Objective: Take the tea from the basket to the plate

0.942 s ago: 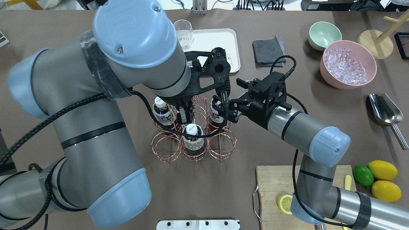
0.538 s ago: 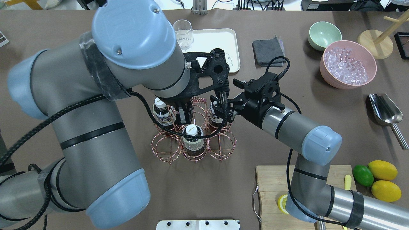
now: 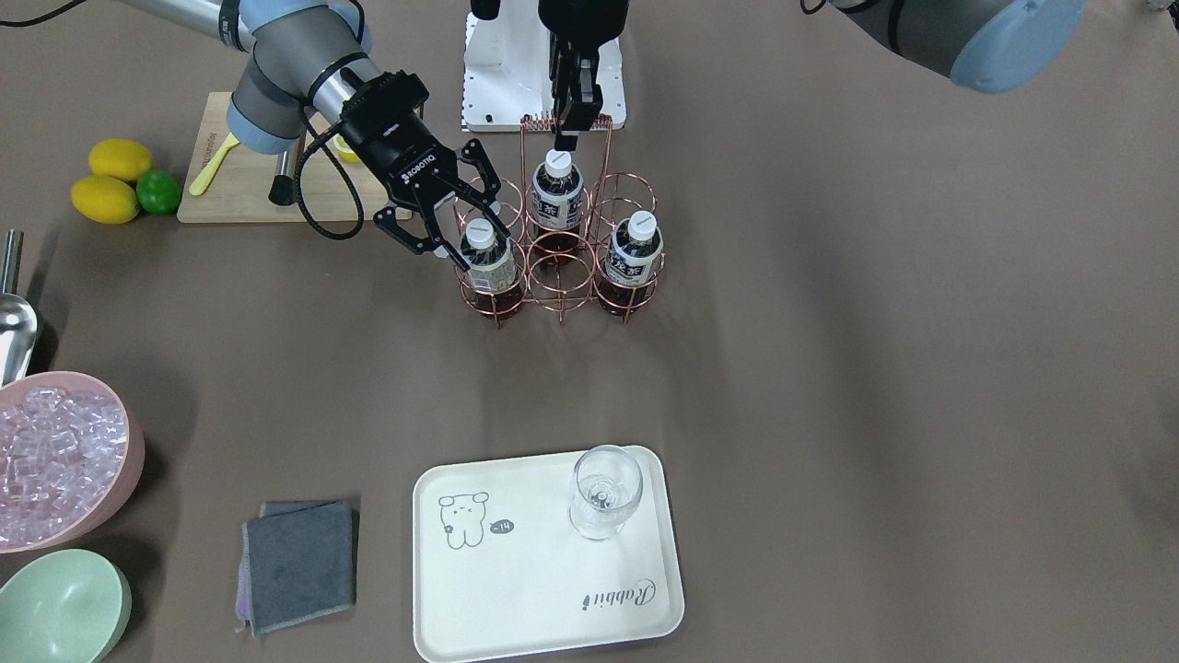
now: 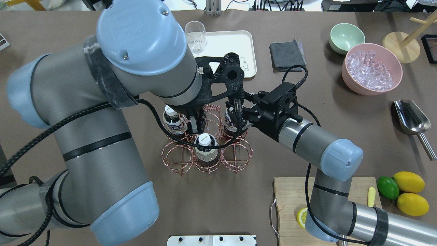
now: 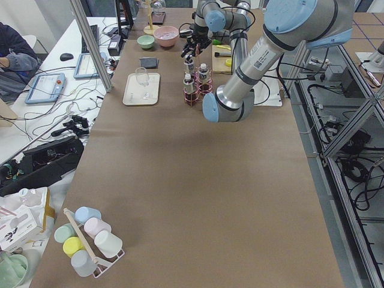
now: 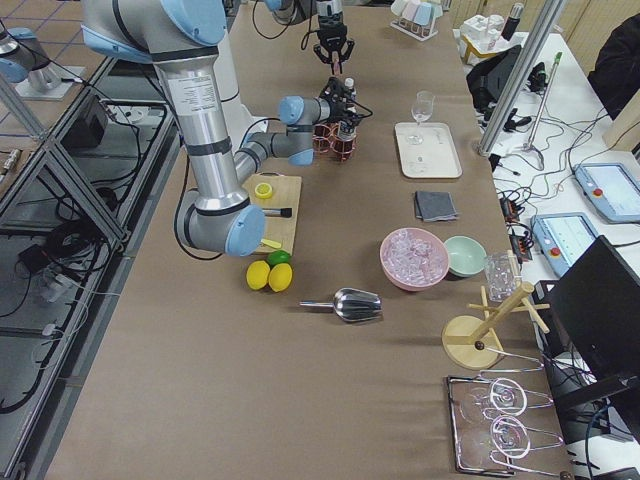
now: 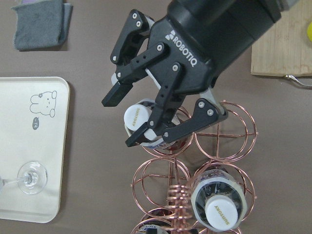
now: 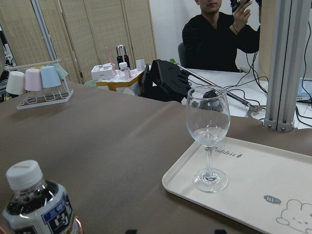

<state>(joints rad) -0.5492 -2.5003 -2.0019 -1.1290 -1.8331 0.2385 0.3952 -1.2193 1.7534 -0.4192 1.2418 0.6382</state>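
Now, right gripper [image 3: 472, 241] spread wide, tea [image 3: 486, 262] between jaws, unclamped in basket [image 3: 555, 233]; next: clamp neck, lift clear, carry ahead to plate [image 3: 543, 599].

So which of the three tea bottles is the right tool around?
The tea bottle in the basket corner on the robot's right, toward the plate: the open right tool straddles its neck. The middle bottle and left bottle stand clear.

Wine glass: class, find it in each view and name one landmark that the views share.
Front-facing: glass lower centre.
Overhead: glass top centre.
Exterior left: glass upper left.
Exterior right: glass upper right.
Left wrist: glass bottom left.
Right wrist: glass centre.
Landmark: the plate under it.
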